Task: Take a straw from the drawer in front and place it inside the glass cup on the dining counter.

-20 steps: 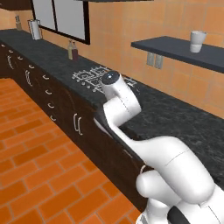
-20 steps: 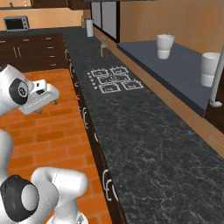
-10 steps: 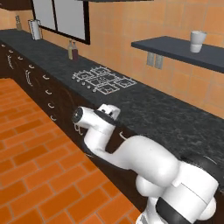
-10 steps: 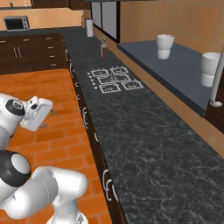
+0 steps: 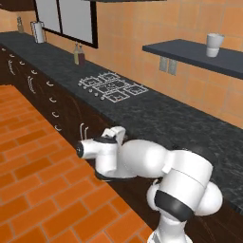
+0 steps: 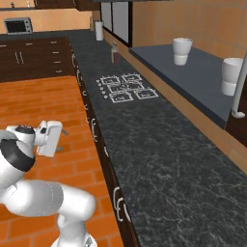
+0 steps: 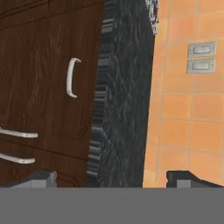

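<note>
The claw is held low and rolled sideways, facing the cabinet fronts under the black speckled worktop, apparently to line up with the drawer. Its fingertips stand wide apart, holding nothing. The drawer sits shut just below the worktop edge: dark-brown wood, flat front, one curved silver handle, well ahead of the tips.

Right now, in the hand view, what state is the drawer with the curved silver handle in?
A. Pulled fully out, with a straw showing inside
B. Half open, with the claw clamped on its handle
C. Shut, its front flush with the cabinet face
C: the drawer front sits flush with the wood beside it, its handle free, and the claw fingertips stand wide apart, short of it.
</note>
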